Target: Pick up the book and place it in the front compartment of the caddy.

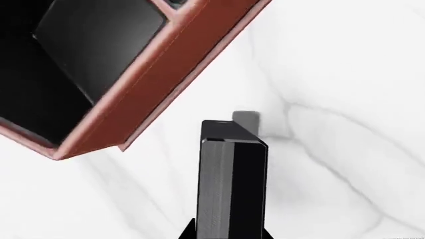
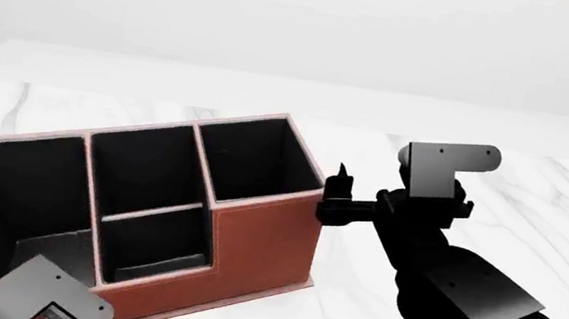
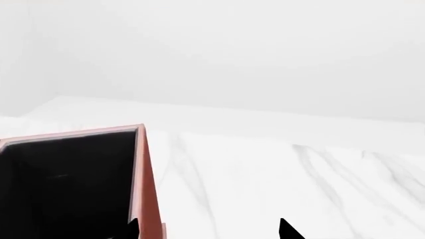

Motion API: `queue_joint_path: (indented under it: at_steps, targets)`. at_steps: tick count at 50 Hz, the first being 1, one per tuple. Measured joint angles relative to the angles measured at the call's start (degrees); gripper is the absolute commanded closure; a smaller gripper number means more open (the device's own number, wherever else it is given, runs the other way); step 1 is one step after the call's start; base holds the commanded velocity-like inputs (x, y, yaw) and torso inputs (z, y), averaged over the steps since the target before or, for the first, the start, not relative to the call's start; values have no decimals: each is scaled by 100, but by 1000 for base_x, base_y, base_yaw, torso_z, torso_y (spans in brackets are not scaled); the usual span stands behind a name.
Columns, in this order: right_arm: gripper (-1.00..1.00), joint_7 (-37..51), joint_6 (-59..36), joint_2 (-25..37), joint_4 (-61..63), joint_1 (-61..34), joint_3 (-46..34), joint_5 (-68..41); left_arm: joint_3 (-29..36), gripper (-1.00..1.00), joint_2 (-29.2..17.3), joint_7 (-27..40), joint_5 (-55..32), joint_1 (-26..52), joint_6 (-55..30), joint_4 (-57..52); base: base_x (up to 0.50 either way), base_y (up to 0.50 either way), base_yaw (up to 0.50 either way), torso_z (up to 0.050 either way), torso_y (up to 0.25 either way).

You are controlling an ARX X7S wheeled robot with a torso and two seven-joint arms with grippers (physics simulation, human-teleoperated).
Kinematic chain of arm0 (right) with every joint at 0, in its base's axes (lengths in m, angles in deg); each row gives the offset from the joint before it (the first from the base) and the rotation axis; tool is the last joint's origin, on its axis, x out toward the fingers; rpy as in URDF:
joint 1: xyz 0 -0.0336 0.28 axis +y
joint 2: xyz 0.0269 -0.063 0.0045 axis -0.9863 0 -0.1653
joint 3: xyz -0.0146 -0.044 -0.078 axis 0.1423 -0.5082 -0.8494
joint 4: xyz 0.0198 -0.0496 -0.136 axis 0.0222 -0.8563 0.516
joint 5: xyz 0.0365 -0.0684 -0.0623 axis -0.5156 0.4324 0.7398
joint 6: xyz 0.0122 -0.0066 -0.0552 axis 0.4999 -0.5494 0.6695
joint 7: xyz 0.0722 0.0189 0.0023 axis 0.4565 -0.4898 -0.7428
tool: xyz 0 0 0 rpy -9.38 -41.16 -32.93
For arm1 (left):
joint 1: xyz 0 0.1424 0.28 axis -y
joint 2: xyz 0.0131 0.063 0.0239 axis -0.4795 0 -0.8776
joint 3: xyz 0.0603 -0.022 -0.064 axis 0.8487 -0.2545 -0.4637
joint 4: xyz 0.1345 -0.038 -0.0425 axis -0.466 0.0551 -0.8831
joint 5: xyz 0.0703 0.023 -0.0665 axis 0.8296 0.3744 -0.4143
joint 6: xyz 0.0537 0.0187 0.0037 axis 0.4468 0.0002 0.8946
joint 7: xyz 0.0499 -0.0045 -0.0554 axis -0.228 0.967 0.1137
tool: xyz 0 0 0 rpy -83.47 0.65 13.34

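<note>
Left gripper point(image 1: 229, 234) appears clamped on the book point(image 1: 232, 174), whose long axis points straight out over bare marble table point(image 1: 345, 164) just beside the caddy point(image 1: 159, 74) wall, not above the front compartment point(image 2: 149, 170); farther off, right gripper point(image 2: 338, 192) hangs open.

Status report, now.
Left gripper shut on book, over table just off a caddy corner, not yet in. Right gripper open, empty, beside caddy's right wall. Nothing seen blocking.
</note>
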Motion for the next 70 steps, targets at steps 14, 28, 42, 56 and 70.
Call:
queue_joint_path:
  at_steps: [14,28,42,56,70]
  targets:
    - [-100,34,3,3,-26,-38,-34,-25,326,100,629,664,-1333,1557,-1035,391,0,0,0,0,0]
    - [-100,66,-4,0,-40,-73,-50,-70,865,100,1494,818,-2152,3494,-2018,1265,0,0,0,0,1]
    - [-100,69,55,4,-172,-129,-62,-78,1650,100,2407,-1680,-386,5602,-2704,2176,0,0,0,0,1]
    - [-100,64,154,2,-339,-164,-116,-49,1969,100,3152,-5747,3721,6392,-2865,2390,0,0,0,0,1]
    - [-100,38,304,-9,-595,-220,-226,32,2561,100,3697,-8918,7011,6549,-2539,2744,0,0,0,0,1]
